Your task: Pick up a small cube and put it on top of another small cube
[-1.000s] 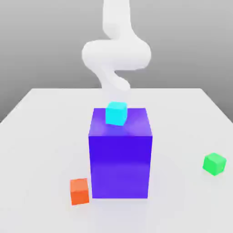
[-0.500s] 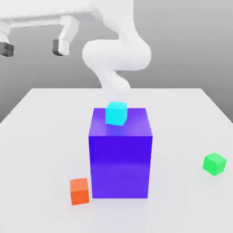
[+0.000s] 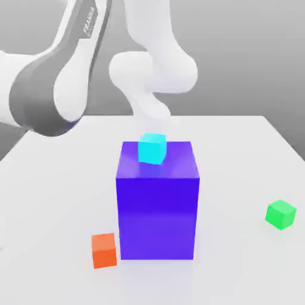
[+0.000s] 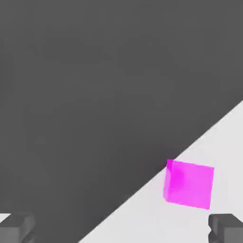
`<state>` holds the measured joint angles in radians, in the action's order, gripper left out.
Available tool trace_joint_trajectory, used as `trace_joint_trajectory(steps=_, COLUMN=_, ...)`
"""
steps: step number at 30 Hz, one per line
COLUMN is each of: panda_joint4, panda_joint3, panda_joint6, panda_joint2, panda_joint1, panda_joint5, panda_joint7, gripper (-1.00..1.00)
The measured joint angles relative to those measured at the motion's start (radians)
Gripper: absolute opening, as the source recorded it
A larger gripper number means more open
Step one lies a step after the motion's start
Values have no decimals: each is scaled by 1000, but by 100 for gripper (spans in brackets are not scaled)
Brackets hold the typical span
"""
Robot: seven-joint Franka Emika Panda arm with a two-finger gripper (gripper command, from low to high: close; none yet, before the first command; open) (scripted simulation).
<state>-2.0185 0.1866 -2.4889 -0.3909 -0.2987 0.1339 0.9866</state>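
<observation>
The small cube (image 4: 189, 184), bright magenta, lies on the white table (image 4: 223, 142) close to its edge, in the hand view. My gripper (image 4: 121, 231) is open. Its two dark fingertips (image 4: 15, 228) stand far apart with nothing between them. The magenta cube sits ahead of the fingers, nearer to one of them, and does not touch either. In the exterior view a thick grey-and-white link of my arm (image 3: 50, 89) reaches across the upper left, above the table's left side.
A big purple-blue block (image 3: 158, 205) stands mid-table with a cyan cube (image 3: 152, 148) on its top. An orange cube (image 3: 104, 250) lies by the block's lower left corner. A green cube (image 3: 280, 214) lies at the exterior view's right.
The arm has swung over to the exterior view's left. The hand seen at the upper left half a second ago has left that view, and a thick arm link stands there now. The cubes have not moved.
</observation>
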Motion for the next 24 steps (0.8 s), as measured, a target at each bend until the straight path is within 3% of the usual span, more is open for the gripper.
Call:
trace_joint_trajectory(steps=7, panda_joint4=63, panda_joint3=-17, panda_joint6=-100, panda_joint2=-256, panda_joint1=-70, panda_joint5=60, panda_joint7=-5, gripper=0)
trace_joint_trajectory(steps=8, panda_joint4=69, panda_joint3=-23, panda_joint6=-118, panda_joint2=-281, panda_joint1=-75, panda_joint5=66, panda_joint7=-9, gripper=-100)
trace_joint_trajectory(steps=14, panda_joint4=72, panda_joint3=-26, panda_joint6=-127, panda_joint2=-293, panda_joint1=-77, panda_joint5=71, panda_joint7=-12, gripper=-100)
trace_joint_trajectory(steps=19, panda_joint4=33, panda_joint3=-6, panda_joint6=-36, panda_joint2=-162, panda_joint1=-47, panda_joint5=40, panda_joint7=1, gripper=-100)
trace_joint_trajectory(steps=24, panda_joint4=-83, panda_joint3=-110, panda_joint6=-52, panda_joint2=-54, panda_joint1=62, panda_joint5=14, panda_joint7=-77, gripper=-100)
